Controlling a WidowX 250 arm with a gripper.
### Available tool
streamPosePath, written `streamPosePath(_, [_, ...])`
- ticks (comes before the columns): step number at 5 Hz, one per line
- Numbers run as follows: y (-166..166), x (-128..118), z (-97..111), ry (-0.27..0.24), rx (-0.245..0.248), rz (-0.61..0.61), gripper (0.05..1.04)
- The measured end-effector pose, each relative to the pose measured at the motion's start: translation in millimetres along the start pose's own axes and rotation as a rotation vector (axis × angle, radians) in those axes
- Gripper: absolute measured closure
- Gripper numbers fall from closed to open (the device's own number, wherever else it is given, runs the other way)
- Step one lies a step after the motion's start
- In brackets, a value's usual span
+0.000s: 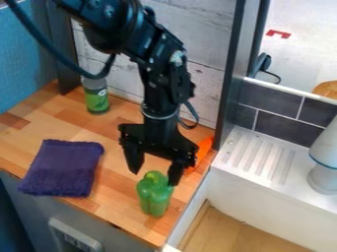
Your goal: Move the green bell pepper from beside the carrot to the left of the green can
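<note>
My black two-finger end effector (154, 178) is open wide, its fingers well spread and pointing down over the front part of the light brown wooden tabletop (125, 135). Nearest to it is a glossy green, rounded object with a narrower, knobbed top (154, 198). That object is upright near the tabletop's front right edge, its top just below the gap between my fingertips. The fingertip on the right of the view overlaps the object's upper right side; I cannot tell whether I am touching it. Its green is lighter at the knob, and its body bulges at the shoulders and looks slightly ribbed, with pale glints on the surface.

To the left of the view, a folded dark purple, fluffy cloth (62, 168) lies flat near the tabletop's front edge. Farther back, near the whitewashed wooden panel (191, 29), a small bottle with a bright green label and a greyish upper part (97, 100) stands upright. A bright orange object (205, 147) lies partly hidden behind my end effector, by the tabletop's right edge. Beside the tabletop is a white sink unit with a grooved draining surface (253, 158), and on it, at the view's right edge, a white, rounded, waisted object with a thin teal line (324, 165) stands upright.
</note>
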State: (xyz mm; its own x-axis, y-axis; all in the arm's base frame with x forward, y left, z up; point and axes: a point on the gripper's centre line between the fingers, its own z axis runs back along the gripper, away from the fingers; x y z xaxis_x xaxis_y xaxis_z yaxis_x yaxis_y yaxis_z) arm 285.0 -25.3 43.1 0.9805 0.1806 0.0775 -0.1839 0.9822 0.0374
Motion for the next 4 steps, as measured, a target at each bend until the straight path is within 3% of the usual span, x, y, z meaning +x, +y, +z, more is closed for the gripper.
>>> streamPosePath(2, [-6.3, -1.1, -2.8, 0.008, 0.001, 0.004, 0.656])
streamPosePath(3, [-6.3, -1.1, -5.3, 0.015, 0.005, -0.003, 0.855])
streamPosePath(4, [-6.1, -2.6, -5.2, 0.023, 0.008, -0.016, 0.952])
